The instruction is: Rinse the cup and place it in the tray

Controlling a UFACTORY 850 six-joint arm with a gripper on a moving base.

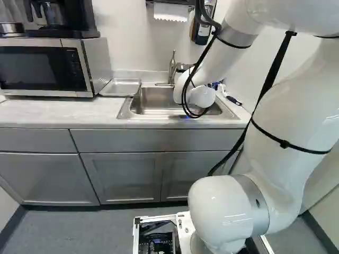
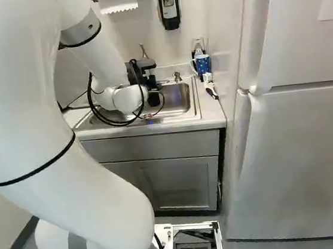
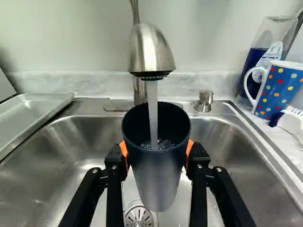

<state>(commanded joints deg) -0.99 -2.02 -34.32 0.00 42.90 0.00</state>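
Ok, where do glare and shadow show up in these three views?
Wrist view: bright glints on the sink and faucet; the cup's inside looks dark, whether from shade or its own colour I can't tell. Left base view: small highlights on the arm's white shell. Right base view: soft sheen on the refrigerator.

in the left base view, a pale wall [image 1: 127, 42] rises behind a light countertop [image 1: 53, 114], with a microwave [image 1: 39, 69] at the left. grey cabinets [image 1: 122, 177] stand beneath, above a grey floor [image 1: 79, 233] bordered by a dark baseboard [image 1: 11, 227]. in the right base view, a white refrigerator [image 2: 302, 157] stands at the right; white paper [image 2: 118, 2] hangs beside a wall-mounted dispenser [image 2: 169, 4]. wrist view: a marbled backsplash [image 3: 90, 81] lines the wall's foot.
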